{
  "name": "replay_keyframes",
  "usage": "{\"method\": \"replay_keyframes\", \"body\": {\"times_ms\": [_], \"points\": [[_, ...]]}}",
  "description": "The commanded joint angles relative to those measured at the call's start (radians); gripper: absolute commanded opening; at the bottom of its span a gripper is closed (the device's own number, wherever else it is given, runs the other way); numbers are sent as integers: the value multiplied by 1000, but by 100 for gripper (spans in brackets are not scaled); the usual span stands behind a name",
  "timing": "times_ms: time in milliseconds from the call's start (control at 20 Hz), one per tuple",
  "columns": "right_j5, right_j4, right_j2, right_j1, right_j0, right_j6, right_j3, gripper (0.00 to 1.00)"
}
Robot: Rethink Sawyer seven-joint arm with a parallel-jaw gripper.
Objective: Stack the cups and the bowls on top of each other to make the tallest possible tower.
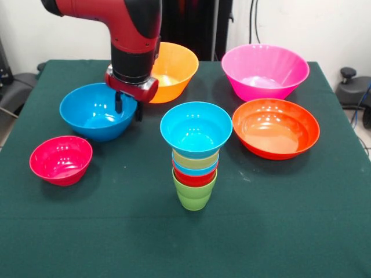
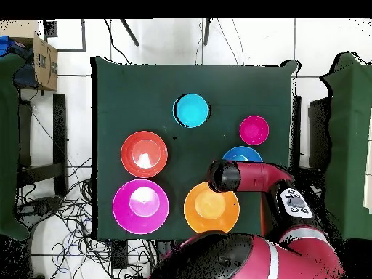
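Note:
The tower (image 1: 196, 156) stands mid-table: a lime green cup (image 1: 194, 196) at the base, then red, light blue and yellow cups, with the small light blue bowl (image 1: 196, 127) on top. It shows from above in the overhead view (image 2: 192, 110). My gripper (image 1: 128, 109) is open, pointing down at the right rim of the medium blue bowl (image 1: 93, 110). One finger is inside the bowl and one outside. The arm (image 2: 240, 176) hides part of that bowl (image 2: 243, 153) from above. The small magenta bowl (image 1: 61, 159) sits front left.
The yellow-orange bowl (image 1: 177, 69) stands just behind the gripper. The pink bowl (image 1: 265, 70) and the red-orange bowl (image 1: 276, 127) sit to the right of the tower. All rest on the green tablecloth (image 1: 278, 231). A cardboard box (image 2: 43, 62) lies off the table.

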Motion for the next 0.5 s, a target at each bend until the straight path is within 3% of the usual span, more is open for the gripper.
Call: {"method": "replay_keyframes", "body": {"times_ms": [50,500], "points": [[-76,-78,64,21,11,-40,-11,0],[-75,-74,64,21,14,-42,-20,0]]}}
